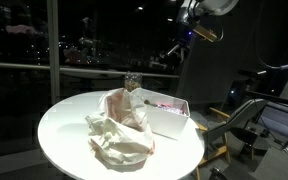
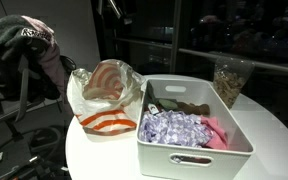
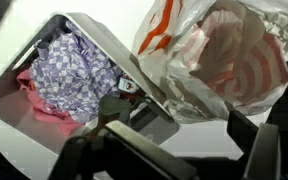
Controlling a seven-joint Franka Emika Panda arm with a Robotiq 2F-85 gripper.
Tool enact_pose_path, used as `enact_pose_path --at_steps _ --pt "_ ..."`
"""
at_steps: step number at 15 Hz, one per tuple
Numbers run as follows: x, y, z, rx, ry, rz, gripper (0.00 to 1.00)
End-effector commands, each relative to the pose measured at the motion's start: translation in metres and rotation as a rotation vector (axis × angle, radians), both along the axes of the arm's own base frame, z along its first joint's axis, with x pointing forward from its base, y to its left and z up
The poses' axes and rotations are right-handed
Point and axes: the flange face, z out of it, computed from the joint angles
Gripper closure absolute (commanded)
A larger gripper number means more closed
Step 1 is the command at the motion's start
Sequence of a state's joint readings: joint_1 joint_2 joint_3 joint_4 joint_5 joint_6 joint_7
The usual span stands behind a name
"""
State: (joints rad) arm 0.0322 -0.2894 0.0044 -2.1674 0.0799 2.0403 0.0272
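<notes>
Tool (image 3: 169, 150) hangs wide open, empty, above the bag (image 3: 219, 60).

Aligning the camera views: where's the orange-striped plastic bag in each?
Exterior view: plastic bag mid-table, left of the white bin.
Exterior view: plastic bag at left, beside the white bin.
Wrist view: plastic bag upper right, white bin to its left.
Shared landmark: the white bin, with its checked cloth.
</notes>
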Motion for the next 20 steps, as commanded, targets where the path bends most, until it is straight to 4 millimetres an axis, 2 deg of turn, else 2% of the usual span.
enact_pose_path --at_steps 1,5,9,15,18,20 --pt "0.052 -0.041 -0.023 0.08 0.003 -0.086 0.0" --pt "0.1 -0.072 -0.077 0.087 0.037 -0.169 0.0" --pt "0.14 -0.08 -0.141 0.044 0.07 -0.203 0.0" --pt "0.163 -0.069 -0.238 0.028 0.21 -0.158 0.0" --pt "0.174 -0.057 -0.273 0.044 0.229 -0.11 0.0" --pt "0.186 -0.049 -0.292 -0.003 0.176 -0.066 0.0"
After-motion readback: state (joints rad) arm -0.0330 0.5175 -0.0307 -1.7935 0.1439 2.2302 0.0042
